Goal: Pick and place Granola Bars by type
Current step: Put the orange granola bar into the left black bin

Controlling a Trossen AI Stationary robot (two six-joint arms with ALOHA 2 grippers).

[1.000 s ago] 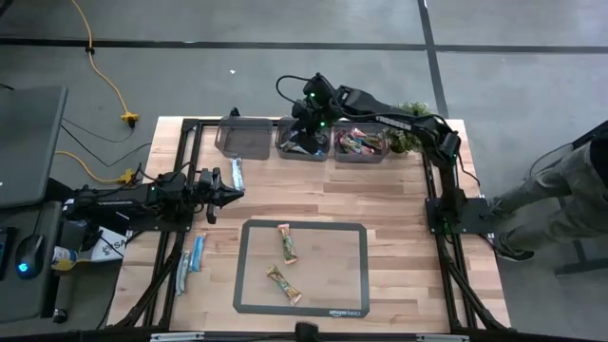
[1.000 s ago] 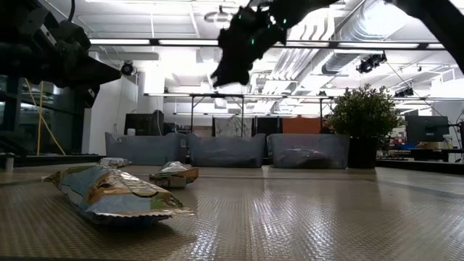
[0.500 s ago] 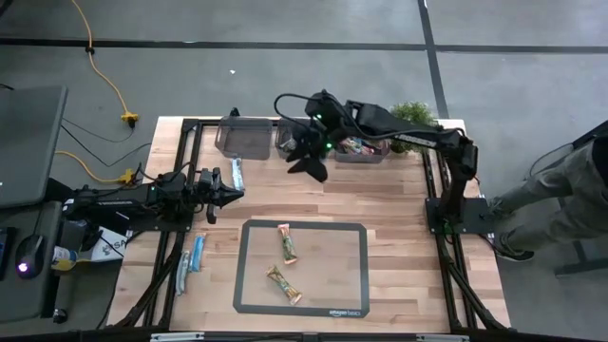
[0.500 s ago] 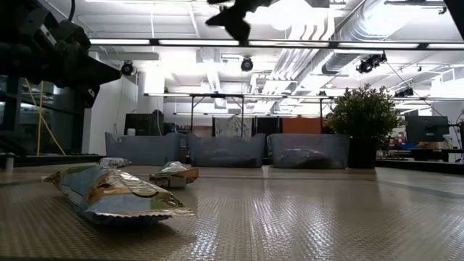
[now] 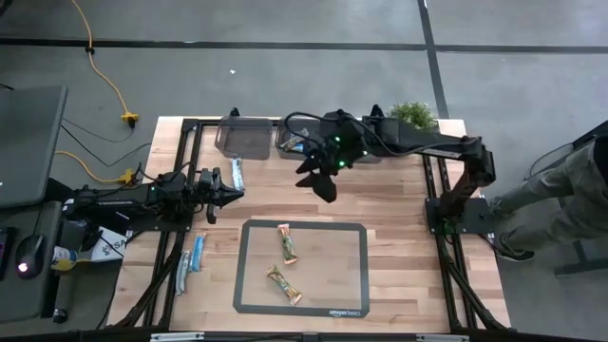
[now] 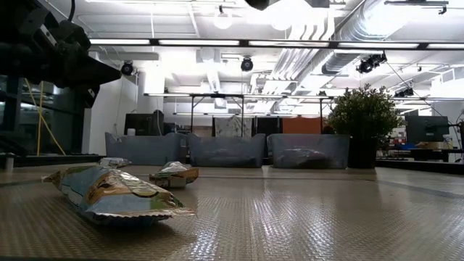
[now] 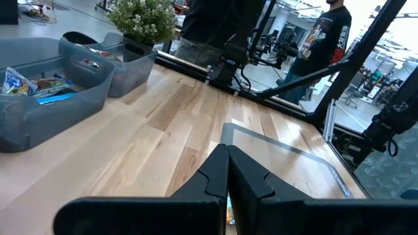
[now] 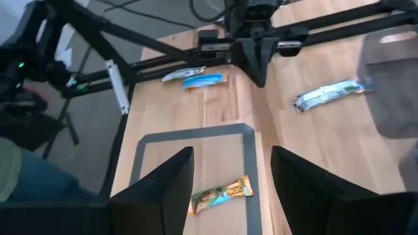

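Two tan/green bars [image 5: 288,244] [image 5: 284,284] lie flat on the dark mat [image 5: 249,285]; the low view shows them as a near bar [image 6: 116,192] and a farther bar [image 6: 174,174]. A pale blue-white bar [image 5: 237,174] lies on the wood by my left gripper [image 5: 233,193], which is shut and hovers at the table's left. Two more bars [image 5: 197,252] [image 5: 182,271] lie left of the mat. My right gripper [image 5: 323,180] is open and empty, high above the wood between the bins and the mat; its wrist view looks down on a tan bar [image 8: 219,194].
Three clear grey bins [image 5: 244,138] [image 5: 296,142] [image 5: 366,150] stand along the far edge, the middle and right ones holding bars [image 7: 39,85]. A potted plant [image 5: 413,114] stands at the far right corner. A person [image 5: 570,190] stands beyond the table's right side.
My right gripper has risen from the middle bin and moved toward the near edge and slightly right, climbing out of the top of the low view. The left arm and the bars have stayed still.
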